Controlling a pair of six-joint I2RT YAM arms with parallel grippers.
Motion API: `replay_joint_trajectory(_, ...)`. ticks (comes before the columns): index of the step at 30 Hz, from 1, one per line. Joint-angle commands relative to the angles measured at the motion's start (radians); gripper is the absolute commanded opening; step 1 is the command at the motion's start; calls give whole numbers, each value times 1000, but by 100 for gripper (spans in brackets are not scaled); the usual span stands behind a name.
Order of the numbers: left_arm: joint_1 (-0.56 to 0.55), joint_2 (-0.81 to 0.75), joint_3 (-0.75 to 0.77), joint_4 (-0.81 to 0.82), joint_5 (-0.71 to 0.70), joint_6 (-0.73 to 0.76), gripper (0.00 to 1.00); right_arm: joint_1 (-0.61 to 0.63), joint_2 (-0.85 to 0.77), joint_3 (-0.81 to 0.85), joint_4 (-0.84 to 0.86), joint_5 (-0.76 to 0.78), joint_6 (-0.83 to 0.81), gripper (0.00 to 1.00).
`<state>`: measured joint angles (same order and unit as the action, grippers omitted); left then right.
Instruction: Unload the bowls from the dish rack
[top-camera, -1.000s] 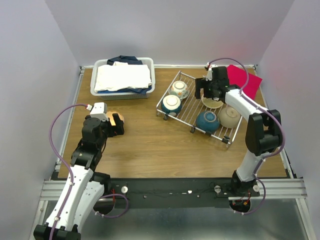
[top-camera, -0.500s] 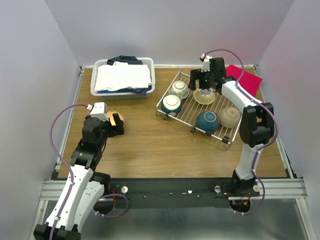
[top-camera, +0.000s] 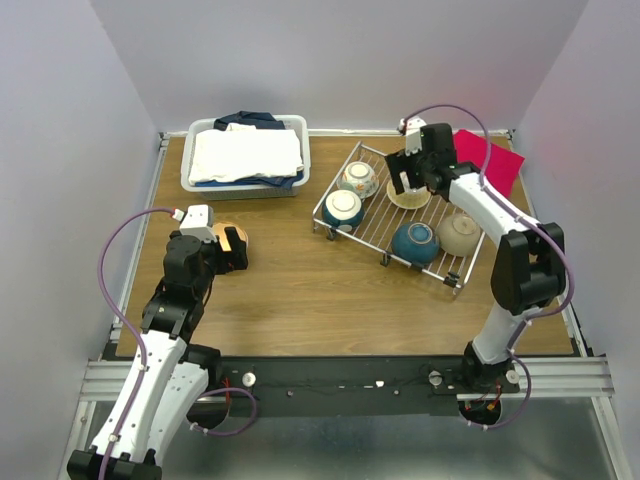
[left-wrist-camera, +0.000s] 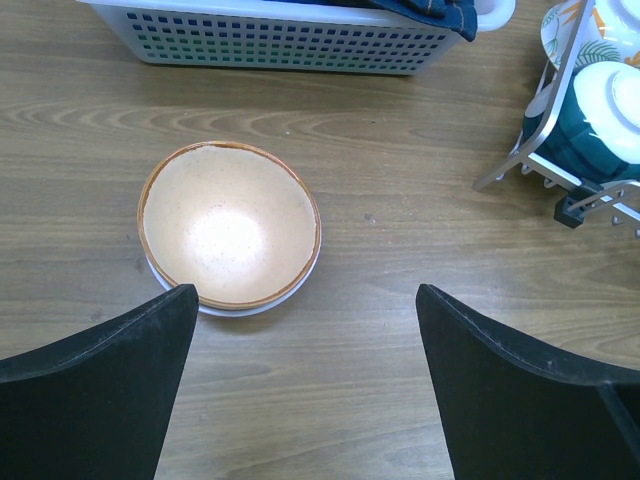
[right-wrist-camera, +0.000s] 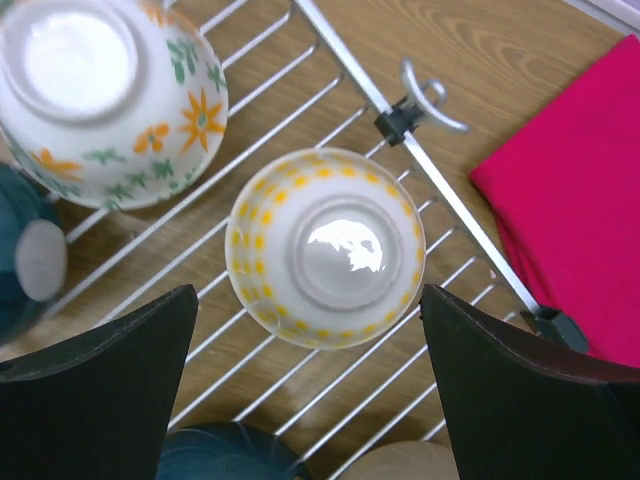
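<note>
at the far side of the dish rack (top-camera: 372, 226), the right gripper (top-camera: 407, 180) hovers with fingers (right-wrist-camera: 100, 390) spread over an upside-down yellow-dotted bowl (right-wrist-camera: 325, 245); four other bowls (top-camera: 415, 242) sit in the rack. the left gripper (left-wrist-camera: 305, 292), fingers (left-wrist-camera: 90, 390) spread, hangs over an orange-lined bowl (left-wrist-camera: 228, 222) on the counter (left-wrist-camera: 390, 240).

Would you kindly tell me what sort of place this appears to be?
Probably a robot test cell rather than a kitchen: a wooden table boxed in by plain walls, two arms bolted to its near edge, and a dish rack of bowls.
</note>
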<state>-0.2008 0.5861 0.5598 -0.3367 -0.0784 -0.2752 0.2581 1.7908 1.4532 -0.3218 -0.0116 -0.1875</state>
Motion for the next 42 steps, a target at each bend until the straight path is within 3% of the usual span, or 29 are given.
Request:
replay_joint_trajectory(1, -5, -9, -9, 28, -17, 11, 99, 87, -30, -98, 15, 199, -254, 100)
replay_joint_trajectory(7, -5, -14, -9, 25, -24, 11, 99, 138, -22, -181, 98, 283, -420, 100)
replay_joint_trajectory(16, -5, -17, -12, 22, -32, 11, 99, 188, 30, -218, 191, 389, -535, 100)
replay_joint_trajectory(27, -5, -11, -11, 24, -35, 14, 99, 208, 100, -208, 210, 389, -564, 100)
replay_joint_trajectory(42, -5, -6, -11, 22, -38, 14, 99, 211, 214, -244, 358, 556, -630, 100)
